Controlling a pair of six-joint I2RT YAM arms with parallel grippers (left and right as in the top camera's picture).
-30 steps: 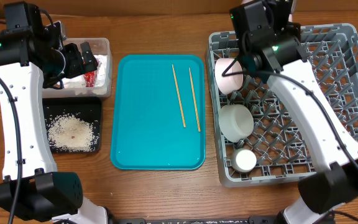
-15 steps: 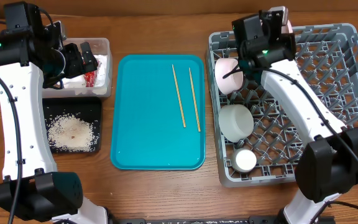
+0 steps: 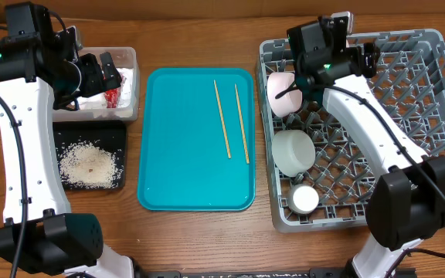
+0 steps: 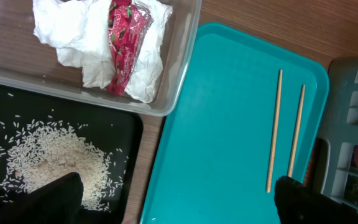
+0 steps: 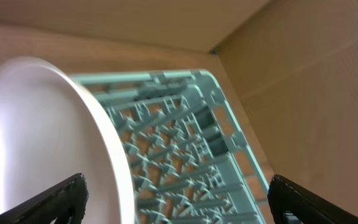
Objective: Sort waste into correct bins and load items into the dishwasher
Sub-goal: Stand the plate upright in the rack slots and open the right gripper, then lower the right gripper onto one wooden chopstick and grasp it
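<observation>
Overhead, the wooden worktop point(image 3: 207, 239) carries three groups of things. At the left, a clear tub point(image 3: 133, 54) sits on the far side with a shallow black tray point(image 3: 117, 130) touching its near side. In the middle lies a teal tray point(image 3: 184, 170), and at the right a grey dish rack point(image 3: 439, 35).

The crumpled white napkin point(image 4: 73, 31) and the red wrapper point(image 4: 126, 43) lie together in the clear tub. The wrapper has a printed pattern, but its lettering is too blurred to read. Rice grains point(image 3: 87, 164) are heaped in the black tray, with loose ones scattered around the heap. Two wooden chopsticks point(image 3: 222, 120) lie nearly parallel on the right half of the teal tray, close together but apart.

In the rack's left column, a pale pink dish point(image 3: 284, 93) is farthest, a white bowl point(image 3: 293, 150) is in the middle and a small cup point(image 3: 304, 199) is nearest.

The left hand point(image 4: 179, 202) hangs over the tub's near right corner. Its fingers are spread wide with nothing between them. The right hand point(image 5: 182, 199) is at the rack's far edge, its fingers also wide apart. In the right wrist view, the large plate point(image 5: 36, 137) stands on edge close to the left finger, with the rack's pegs to the right of it. I cannot tell whether the finger touches the plate. No brand or label can be read on the rack, tub or trays.
</observation>
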